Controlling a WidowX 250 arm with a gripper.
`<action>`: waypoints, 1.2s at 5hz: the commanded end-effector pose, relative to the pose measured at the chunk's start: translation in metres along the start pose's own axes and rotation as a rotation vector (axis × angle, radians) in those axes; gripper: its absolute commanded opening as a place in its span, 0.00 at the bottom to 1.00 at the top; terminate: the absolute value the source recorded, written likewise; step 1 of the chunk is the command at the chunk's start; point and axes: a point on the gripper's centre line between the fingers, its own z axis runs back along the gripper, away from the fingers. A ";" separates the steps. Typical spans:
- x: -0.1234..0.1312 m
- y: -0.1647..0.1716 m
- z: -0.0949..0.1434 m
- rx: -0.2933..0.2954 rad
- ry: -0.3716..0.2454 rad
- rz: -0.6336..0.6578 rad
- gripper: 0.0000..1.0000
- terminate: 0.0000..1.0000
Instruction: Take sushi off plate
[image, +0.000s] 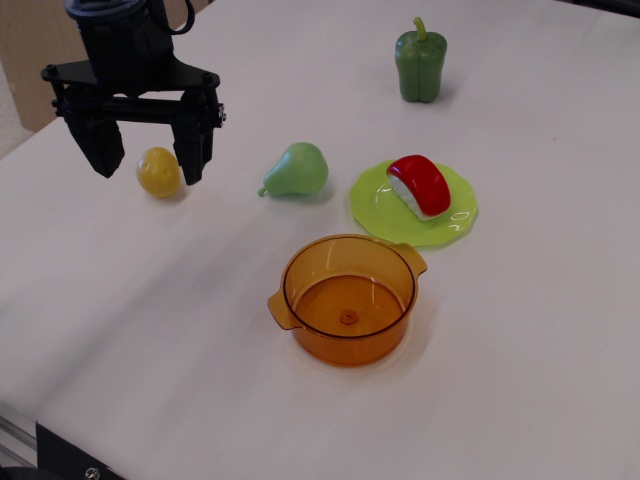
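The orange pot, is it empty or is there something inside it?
Empty. The see-through orange pot shows only its own bare bottom; the sushi lies on the green plate behind it.

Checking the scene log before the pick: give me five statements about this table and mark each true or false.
1. The sushi lies on the plate. True.
2. The gripper is shut on the sushi. False: it is open, up at the left near the lemon, holding nothing.
3. The orange pot holds the pear. False: the pot is empty; the pear lies on the table left of the plate.
4. The green pepper stands upright behind the plate. True.
5. The lemon sits on the plate. False: it rests on the table, far left of it.
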 end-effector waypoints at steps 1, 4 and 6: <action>0.000 0.000 0.000 0.000 0.000 0.000 1.00 0.00; 0.039 -0.065 0.004 -0.072 -0.105 0.325 1.00 0.00; 0.064 -0.115 0.002 -0.149 -0.167 0.404 1.00 0.00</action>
